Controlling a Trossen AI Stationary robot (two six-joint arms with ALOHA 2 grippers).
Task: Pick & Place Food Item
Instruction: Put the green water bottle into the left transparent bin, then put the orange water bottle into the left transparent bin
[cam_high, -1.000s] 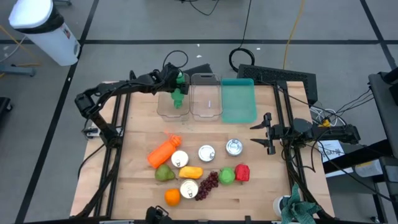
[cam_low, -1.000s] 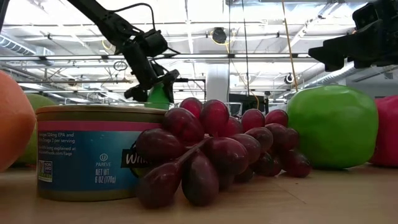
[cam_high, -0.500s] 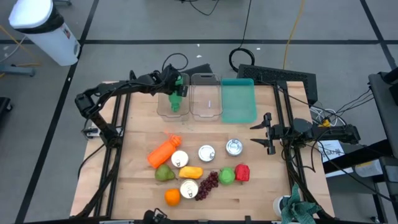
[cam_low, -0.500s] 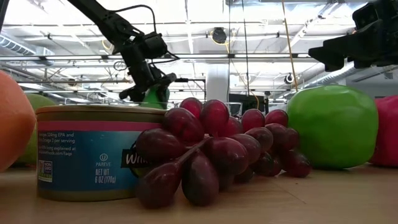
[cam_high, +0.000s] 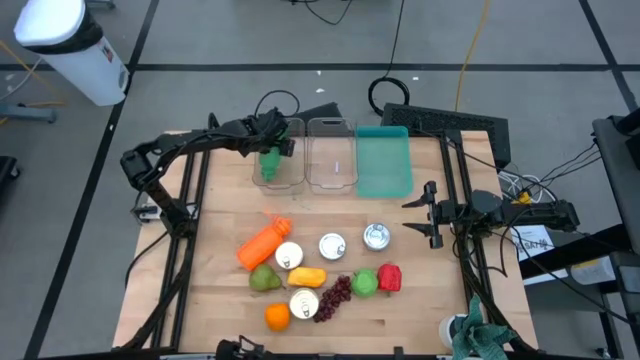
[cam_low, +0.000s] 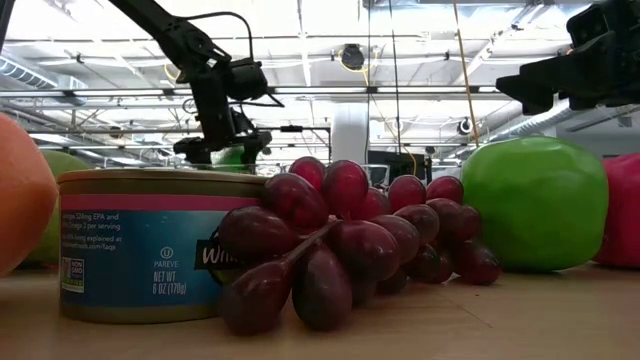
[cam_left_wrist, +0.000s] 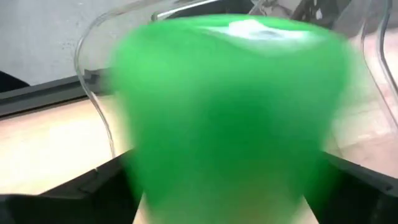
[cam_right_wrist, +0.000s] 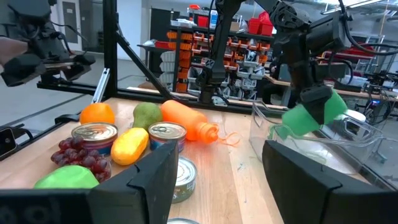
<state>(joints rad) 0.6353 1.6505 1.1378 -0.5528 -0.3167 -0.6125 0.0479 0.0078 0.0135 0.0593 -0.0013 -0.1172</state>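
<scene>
A green bottle (cam_high: 270, 160) sat in a clear bin (cam_high: 279, 181), upper centre. A teal tray (cam_high: 383, 165) lay right of it. Orange bottle (cam_high: 264, 244), dark red grapes (cam_high: 335, 298), pale wooden surface (cam_high: 220, 200).

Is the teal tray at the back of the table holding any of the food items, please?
No, in the high view the teal tray lies bare, with the food items all elsewhere on the table.

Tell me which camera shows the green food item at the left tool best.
Right wrist view: the green item shows whole, under the left tool. High view shows it small, low view only a sliver, left wrist view a blur.
</scene>
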